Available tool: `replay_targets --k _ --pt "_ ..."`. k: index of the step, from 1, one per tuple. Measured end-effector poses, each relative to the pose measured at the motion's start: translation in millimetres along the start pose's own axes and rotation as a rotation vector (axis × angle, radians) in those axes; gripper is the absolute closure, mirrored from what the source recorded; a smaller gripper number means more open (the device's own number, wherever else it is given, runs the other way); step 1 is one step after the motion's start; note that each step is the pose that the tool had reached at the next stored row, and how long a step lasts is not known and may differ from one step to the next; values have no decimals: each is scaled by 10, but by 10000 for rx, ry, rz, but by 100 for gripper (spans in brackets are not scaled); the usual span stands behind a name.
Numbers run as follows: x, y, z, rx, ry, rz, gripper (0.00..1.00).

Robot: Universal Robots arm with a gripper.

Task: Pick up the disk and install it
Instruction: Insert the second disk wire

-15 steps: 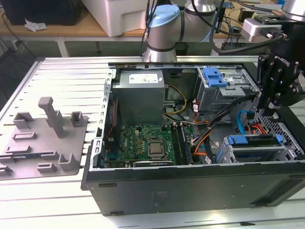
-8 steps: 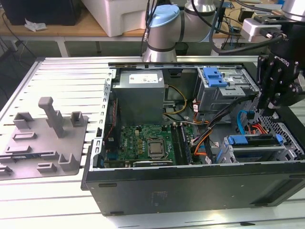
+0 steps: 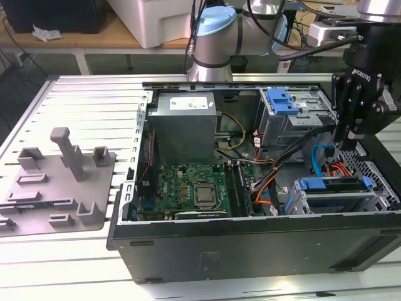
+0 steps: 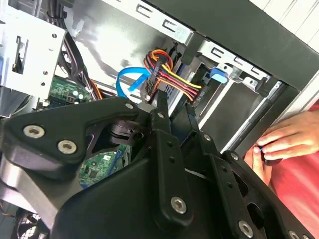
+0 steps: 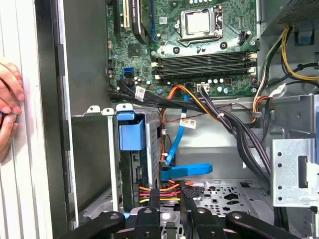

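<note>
"Where's the disk (image 3: 332, 185)?"

"Already in the metal drive cage, in the corner of the open computer case (image 3: 250, 241) on the exterior view's right, near side. Its long axis runs along the case's near wall, left to right in that view. The blue plastic frame shows along the top, with a strip of silver metal under it."

"And from the arm's cameras?"

"In the first wrist view, the blue frame (image 5: 131, 134) sits at the mouth of the cage. The second wrist view catches a blue tab (image 4: 218, 74) there."

"The gripper (image 3: 349, 139)?"

"Black, jointed, hanging over the cage. In both wrist views it (image 5: 170, 196) sits right by a bundle of red, yellow and orange wires (image 5: 159, 188) at the disk's end. Whether it (image 4: 174, 102) is pinching anything or just standing by, I can't tell."

"What else is there?"

"A flat blue ribbon cable (image 5: 187, 170) curls beside those wires. There's a green circuit board (image 3: 188, 188) with a square silver chip socket and a plain grey metal box (image 3: 185, 125) behind it. A person's hands are held out beyond the case wall, clear of it. The case lies on a ribbed metal table (image 3: 81, 94), and a grey moulded tray (image 3: 56, 188) sits well off to the exterior view's left."
</note>
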State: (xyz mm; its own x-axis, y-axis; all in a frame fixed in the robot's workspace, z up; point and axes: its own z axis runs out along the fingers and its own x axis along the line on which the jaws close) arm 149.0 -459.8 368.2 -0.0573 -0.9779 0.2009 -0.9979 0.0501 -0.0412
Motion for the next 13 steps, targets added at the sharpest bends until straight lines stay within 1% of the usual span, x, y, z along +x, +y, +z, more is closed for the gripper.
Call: replay_targets --k 4,8,13 --pt "1 33 7 2 36 1 69" --pt "1 74 14 5 93 2 69" --pt "1 116 25 6 130 6 69"
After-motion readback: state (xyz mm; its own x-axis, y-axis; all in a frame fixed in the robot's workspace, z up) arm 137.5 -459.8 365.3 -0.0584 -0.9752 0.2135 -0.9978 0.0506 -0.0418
